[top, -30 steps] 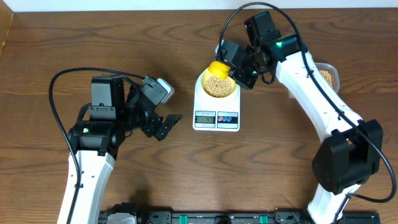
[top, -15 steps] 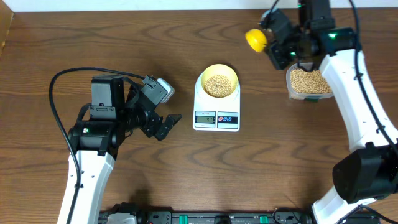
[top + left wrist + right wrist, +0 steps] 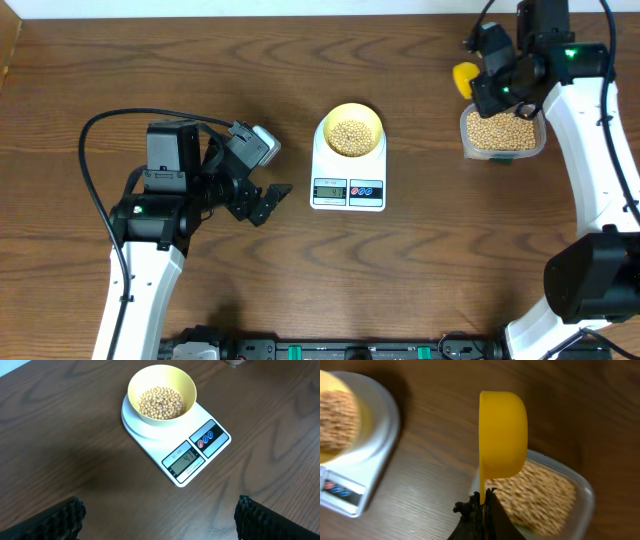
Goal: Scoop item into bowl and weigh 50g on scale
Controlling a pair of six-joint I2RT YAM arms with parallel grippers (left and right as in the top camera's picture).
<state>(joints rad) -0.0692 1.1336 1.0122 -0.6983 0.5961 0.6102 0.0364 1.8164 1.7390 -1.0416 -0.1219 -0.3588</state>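
The pale-yellow bowl (image 3: 349, 132) holds tan beans (image 3: 349, 137) and stands on the white scale (image 3: 348, 188); in the left wrist view the bowl (image 3: 162, 394) sits on the scale (image 3: 197, 452), whose display shows digits. My right gripper (image 3: 482, 82) is shut on the handle of a bright-yellow scoop (image 3: 465, 77), held on its side above the left edge of the clear tub of beans (image 3: 502, 132). The right wrist view shows the scoop (image 3: 502, 435) over the tub (image 3: 540, 495). My left gripper (image 3: 268, 200) is open and empty, left of the scale.
The scale (image 3: 355, 460) lies at the left edge of the right wrist view. A black rail (image 3: 330, 350) runs along the table's front edge. The left arm's cable (image 3: 95, 140) loops over the left side of the table.
My right gripper carried the scoop from over the bowl to the right, to above the tub's left edge. The left arm has not moved.
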